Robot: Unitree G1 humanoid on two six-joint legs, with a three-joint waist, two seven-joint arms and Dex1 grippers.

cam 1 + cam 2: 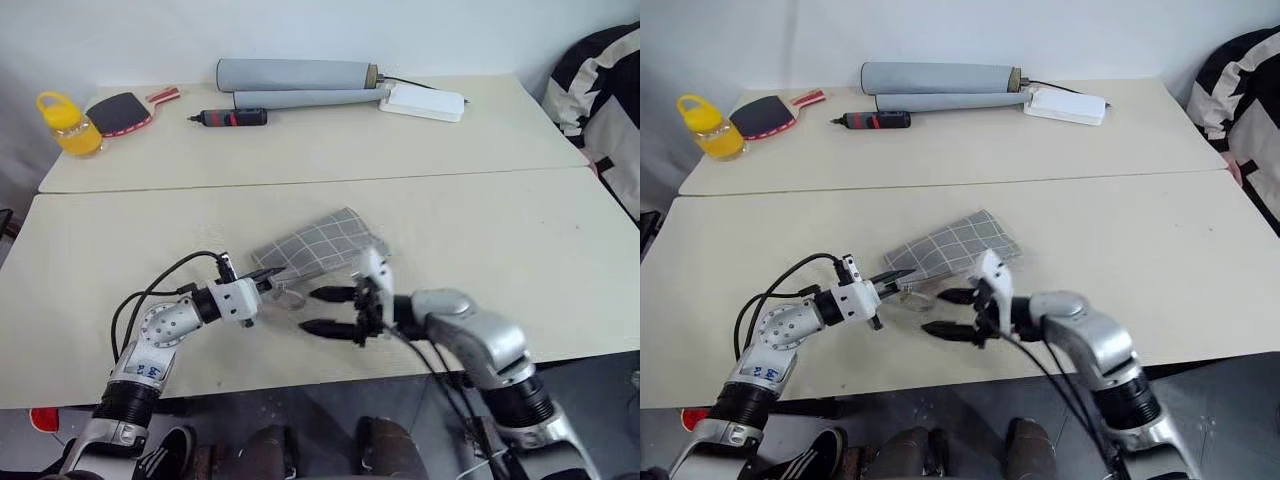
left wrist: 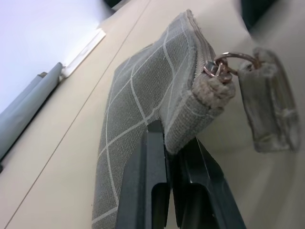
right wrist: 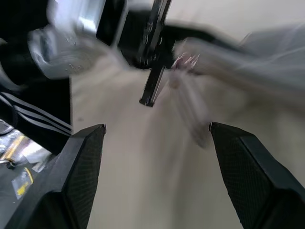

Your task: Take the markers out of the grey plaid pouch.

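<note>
Grey plaid pouch, white grid lines, zipped, corner lifted off table

Woven cloth pouch; table looks matt laminate.

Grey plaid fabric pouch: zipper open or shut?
Shut at the corner in view: on the grey plaid fabric pouch, the zipper teeth meet up to the ring pull. Left gripper pinches that corner. Further along, cannot tell.

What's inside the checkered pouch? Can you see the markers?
No markers show. The pouch lies on the table, its zipper end pinched by the left tool, and the fabric hides whatever is inside. The right tool is open beside it.
</note>
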